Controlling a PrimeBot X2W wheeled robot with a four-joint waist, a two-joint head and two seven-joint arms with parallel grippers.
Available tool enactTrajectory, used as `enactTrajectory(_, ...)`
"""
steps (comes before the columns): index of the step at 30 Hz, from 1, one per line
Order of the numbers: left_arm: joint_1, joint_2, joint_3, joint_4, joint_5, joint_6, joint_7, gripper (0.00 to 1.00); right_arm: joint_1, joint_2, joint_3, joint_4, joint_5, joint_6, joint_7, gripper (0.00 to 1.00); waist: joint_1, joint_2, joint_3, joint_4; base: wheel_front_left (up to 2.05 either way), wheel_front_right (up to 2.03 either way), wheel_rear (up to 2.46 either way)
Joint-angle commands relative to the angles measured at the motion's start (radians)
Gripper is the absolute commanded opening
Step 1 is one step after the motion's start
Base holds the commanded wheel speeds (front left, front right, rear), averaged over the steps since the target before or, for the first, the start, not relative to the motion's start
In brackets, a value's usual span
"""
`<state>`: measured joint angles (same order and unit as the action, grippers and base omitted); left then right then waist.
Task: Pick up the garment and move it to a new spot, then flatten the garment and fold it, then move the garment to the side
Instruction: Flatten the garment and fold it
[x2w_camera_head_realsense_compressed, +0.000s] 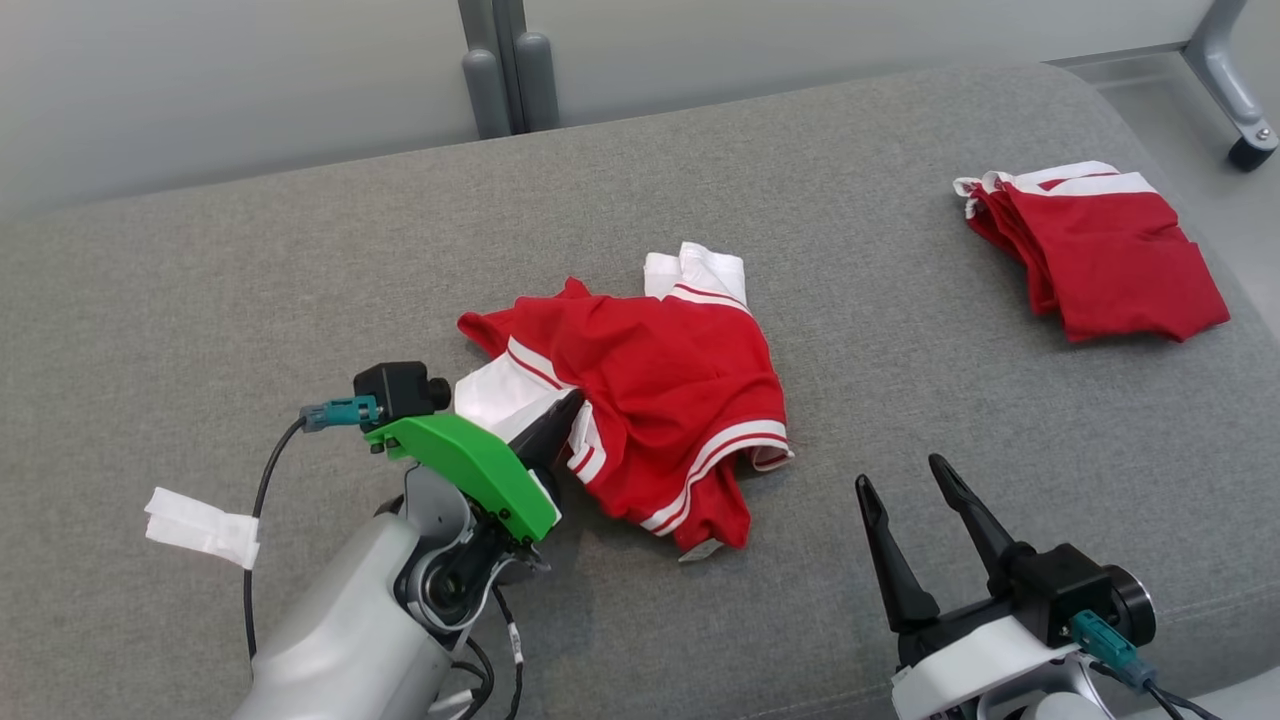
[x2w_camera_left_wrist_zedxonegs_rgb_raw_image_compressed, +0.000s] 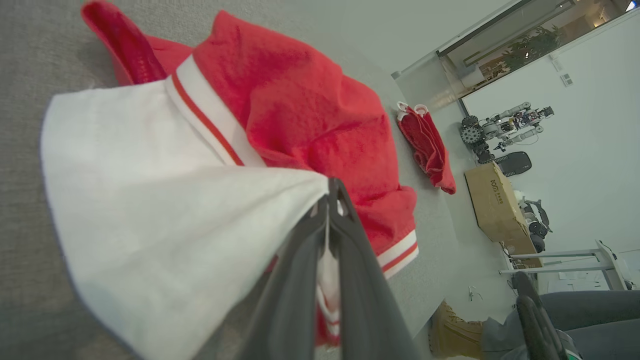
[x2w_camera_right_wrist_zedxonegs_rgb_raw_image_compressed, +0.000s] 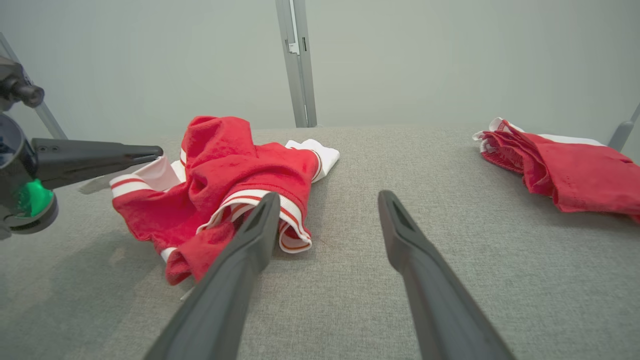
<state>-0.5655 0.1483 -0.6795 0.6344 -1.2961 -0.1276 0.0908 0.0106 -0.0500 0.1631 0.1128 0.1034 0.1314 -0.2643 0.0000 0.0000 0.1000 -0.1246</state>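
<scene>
We see the garment (x2w_camera_head_realsense_compressed: 660, 390) lying in a crumpled heap in the middle of the gray surface (x2w_camera_head_realsense_compressed: 300, 280). It is red with white stripes and some white parts. Our left gripper (x2w_camera_head_realsense_compressed: 570, 408) is at the near left edge of the garment. Its fingers (x2w_camera_left_wrist_zedxonegs_rgb_raw_image_compressed: 300, 280) are pressed together and clamped on a white flap of the cloth, and the flap is stretched tight toward them. Our right gripper (x2w_camera_head_realsense_compressed: 898, 472) is at the near right, close to the garment but not touching it. Its fingers (x2w_camera_right_wrist_zedxonegs_rgb_raw_image_compressed: 425, 280) are wide apart with nothing between them. A folded red garment (x2w_camera_head_realsense_compressed: 1100, 250) lies at the far right of the surface, well apart from the heap. A small white strip of tape (x2w_camera_head_realsense_compressed: 200, 527) lies at the near left. In the left wrist view a person's tan boot (x2w_camera_left_wrist_zedxonegs_rgb_raw_image_compressed: 452, 327) stands on the floor past the surface's edge.
</scene>
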Motion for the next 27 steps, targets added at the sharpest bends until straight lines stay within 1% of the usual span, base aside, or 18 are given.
enactTrajectory(1,-0.009,0.005,-0.002,-0.012,0.011,-0.003,-0.002,0.00,-0.002,-0.001,0.003,0.001,0.005,-0.002,0.000,1.00,0.0000,0.0000,0.000,-0.004,0.00,0.00,0.00)
enactTrajectory(3,-0.001,0.002,-0.002,-0.028,0.003,-0.003,0.002,0.00,-0.003,-0.001,0.001,0.000,0.008,-0.002,0.000,1.00,0.0000,0.0000,-0.002,-0.007,0.00,0.00,0.00)
enactTrajectory(10,-0.002,0.013,-0.011,-0.102,0.030,0.002,-0.013,0.00,0.006,-0.001,-0.008,0.001,0.004,-0.002,0.000,1.00,0.0000,0.0000,-0.001,-0.012,0.00,0.00,0.00)
enactTrajectory(13,-0.013,0.005,-0.022,-0.144,0.033,0.008,-0.002,0.00,0.001,-0.001,-0.010,0.001,0.005,-0.002,0.000,1.00,0.0000,0.0000,0.000,-0.011,0.00,0.00,0.00)
enactTrajectory(16,-0.013,-0.016,-0.058,-0.163,0.049,0.022,0.021,0.00,-0.005,-0.001,-0.004,0.001,0.008,-0.002,0.000,1.00,0.0000,0.0000,0.001,-0.012,0.00,0.00,0.00)
enactTrajectory(19,-0.008,-0.047,-0.099,-0.144,0.061,0.031,0.041,0.00,-0.011,-0.001,0.004,0.002,0.010,-0.002,0.000,1.00,0.0000,0.0000,0.005,-0.017,0.00,0.00,0.00)
enactTrajectory(22,0.002,-0.074,-0.141,-0.095,0.060,0.033,0.051,0.00,-0.020,-0.001,0.017,0.005,0.014,-0.002,0.000,1.00,0.0000,0.0000,0.012,-0.031,0.00,0.00,0.00)
enactTrajectory(27,0.007,-0.094,-0.210,0.014,0.057,0.028,0.047,0.00,-0.033,-0.001,0.022,0.008,0.019,-0.002,0.000,1.00,0.0000,0.0000,0.026,-0.065,0.00,0.00,0.00)
